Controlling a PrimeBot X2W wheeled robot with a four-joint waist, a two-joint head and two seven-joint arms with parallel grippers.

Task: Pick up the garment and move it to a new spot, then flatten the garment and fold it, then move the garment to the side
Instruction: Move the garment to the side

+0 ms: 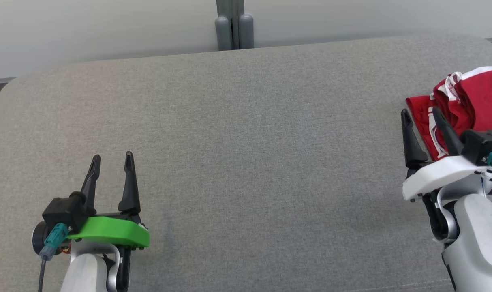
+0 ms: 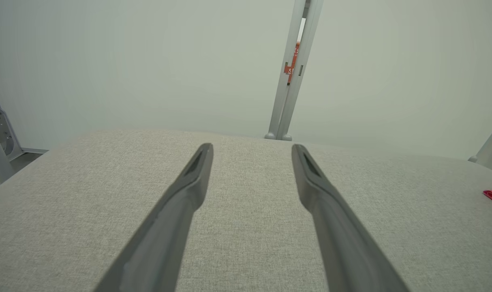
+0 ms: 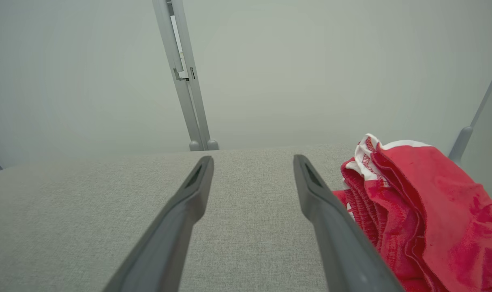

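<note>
red garment point(image 1: 473, 97) with white trim lies crumpled in a heap at the grey surface's right edge.

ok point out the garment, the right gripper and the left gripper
garment point(image 1: 475, 95), head view, on its red upper fold
right gripper point(image 1: 420, 111), head view, midway between its fingertips
left gripper point(image 1: 112, 156), head view, midway between its fingertips

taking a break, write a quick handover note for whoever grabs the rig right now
Claws: the left claw is open and empty, over bare grey surface on the robot's left. The right claw is open and empty, with its outer finger at the cloth's edge; contact is unclear.
Things: the red garment, with white trim, lies in a bunched heap at the surface's far right.
Done: nothing evident; the cloth looks rumpled, not flat or folded.
To do: grasp it, move it to a new spot, flatten it, fold it and set it aside.
</note>
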